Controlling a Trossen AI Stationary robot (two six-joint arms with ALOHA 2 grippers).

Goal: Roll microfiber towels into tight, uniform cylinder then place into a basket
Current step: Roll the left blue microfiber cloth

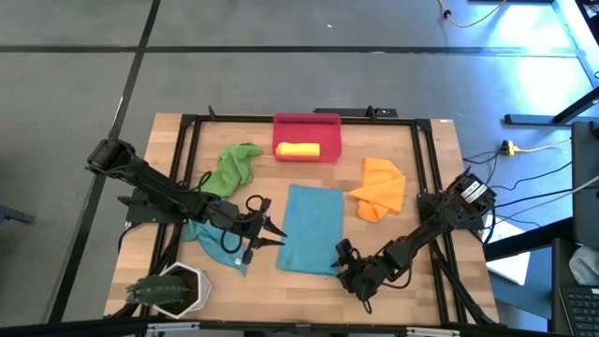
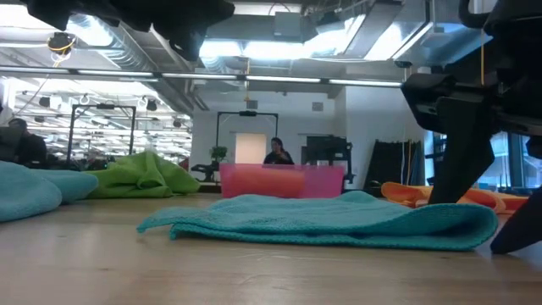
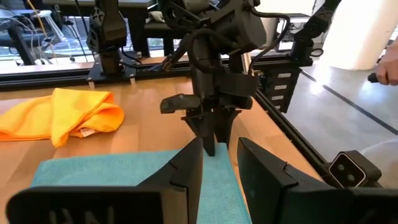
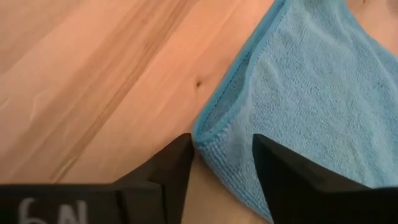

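The right hand sat low on the desk, fingers apart astride the near corner of the flat teal towel. Pinching only the top fold and rolling evenly toward the basket beyond it would keep the cylinder tight. The left hand hovered opposite at the towel's other edge, fingers apart, empty.

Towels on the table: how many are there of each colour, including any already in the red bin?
Teal-blue: 2, one laid flat in the middle, one crumpled by the left arm
Green: 1
Orange: 1
Yellow: 1, rolled inside the bin
Total: 5 towels
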